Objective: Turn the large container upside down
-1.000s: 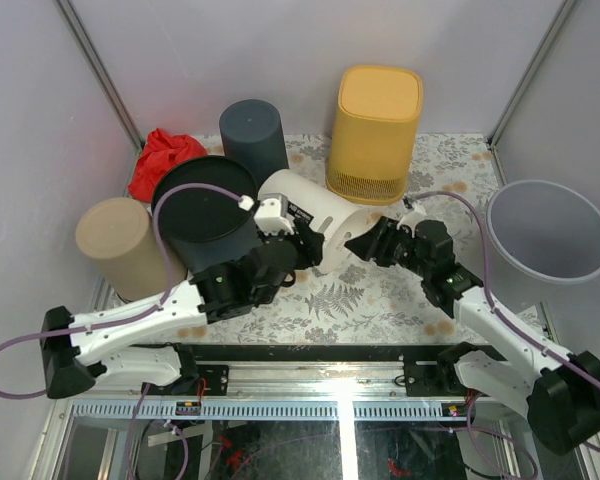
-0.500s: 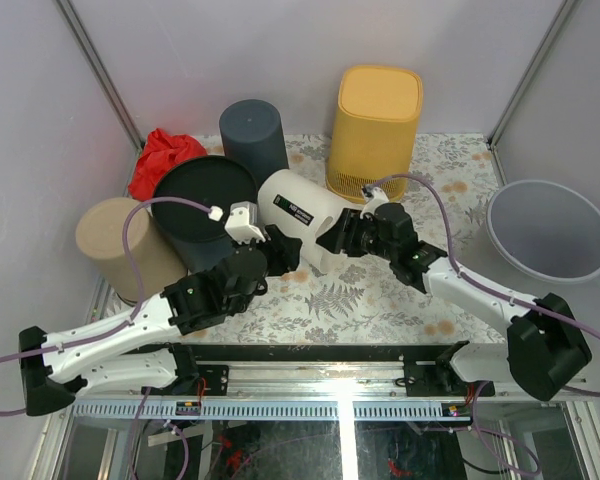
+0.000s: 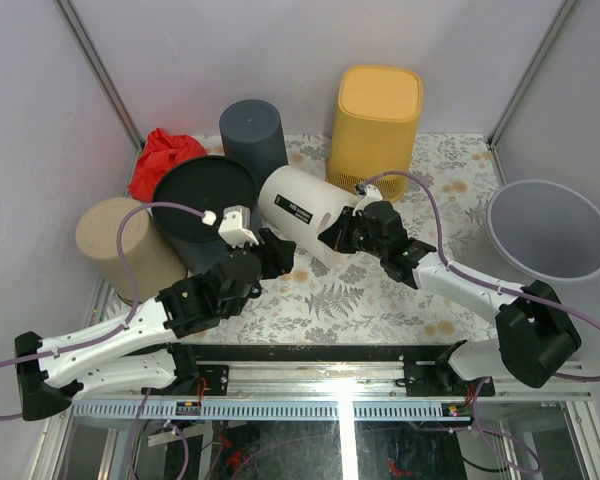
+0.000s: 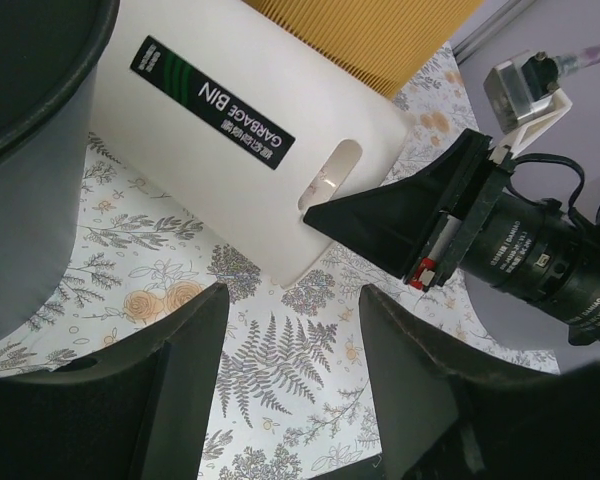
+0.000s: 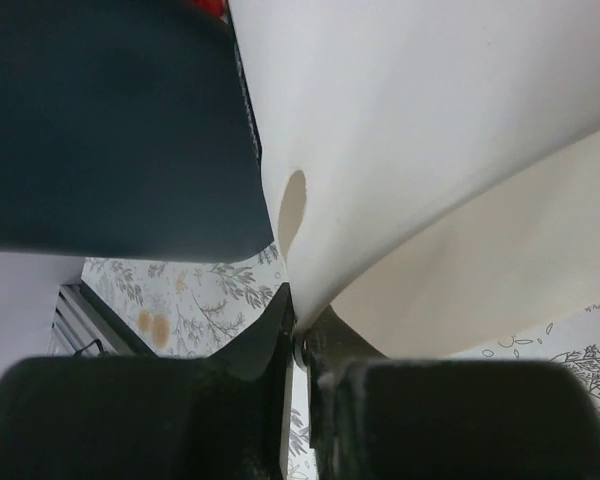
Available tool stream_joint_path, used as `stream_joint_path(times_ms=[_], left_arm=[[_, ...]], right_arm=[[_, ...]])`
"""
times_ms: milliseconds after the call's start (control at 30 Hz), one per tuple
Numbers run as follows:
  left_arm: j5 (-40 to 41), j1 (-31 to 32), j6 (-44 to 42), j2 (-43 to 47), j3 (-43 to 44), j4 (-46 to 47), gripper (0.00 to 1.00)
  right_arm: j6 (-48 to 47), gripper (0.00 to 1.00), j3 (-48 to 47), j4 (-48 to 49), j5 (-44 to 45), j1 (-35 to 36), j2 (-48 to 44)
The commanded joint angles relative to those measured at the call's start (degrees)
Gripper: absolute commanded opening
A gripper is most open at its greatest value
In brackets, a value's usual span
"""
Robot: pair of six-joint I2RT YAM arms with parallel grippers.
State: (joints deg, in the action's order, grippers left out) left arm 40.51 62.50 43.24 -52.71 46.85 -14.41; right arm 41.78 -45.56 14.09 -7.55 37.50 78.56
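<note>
Where the white bin [image 3: 305,210] lies: on its side mid-table, base toward 10 o'clock, mouth toward 4 o'clock.
Right gripper [image 3: 337,233]: jaws pinched together on the bin's rim, one finger inside, one outside.
Left gripper [image 4: 292,340]: jaws apart, holding nothing, hovering at the bin's 7 o'clock.
Neighbours: black bin [image 3: 202,200] at its 9 o'clock; yellow bin [image 3: 377,125] at 1 o'clock.
</note>
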Motion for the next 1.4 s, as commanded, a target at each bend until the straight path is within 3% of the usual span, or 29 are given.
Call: stream_joint_path(times_ms=[0, 267, 900, 1367], left_arm=[[1.6, -0.4, 1.0, 0.5, -0.8, 0.3, 0.55], [0.7, -0.4, 1.4, -0.1, -1.0, 0.9, 0.55], [-2.6, -4.2, 4.7, -6.6, -6.7, 8.4, 0.61], [-10.0, -10.8, 3.9, -10.9, -11.5, 16.8, 0.64]], right_arm=[[-1.8, 0.01, -0.9, 1.5, 4.8, 0.4, -3.3], [-6.1, 0.0, -1.1, -6.3, 4.4, 0.3, -11.3], [-10.7, 0.0, 10.4, -22.5, -12.4, 0.3, -36.8], [-13.1, 0.0, 13.8, -26.1, -13.2, 0.3, -38.5]])
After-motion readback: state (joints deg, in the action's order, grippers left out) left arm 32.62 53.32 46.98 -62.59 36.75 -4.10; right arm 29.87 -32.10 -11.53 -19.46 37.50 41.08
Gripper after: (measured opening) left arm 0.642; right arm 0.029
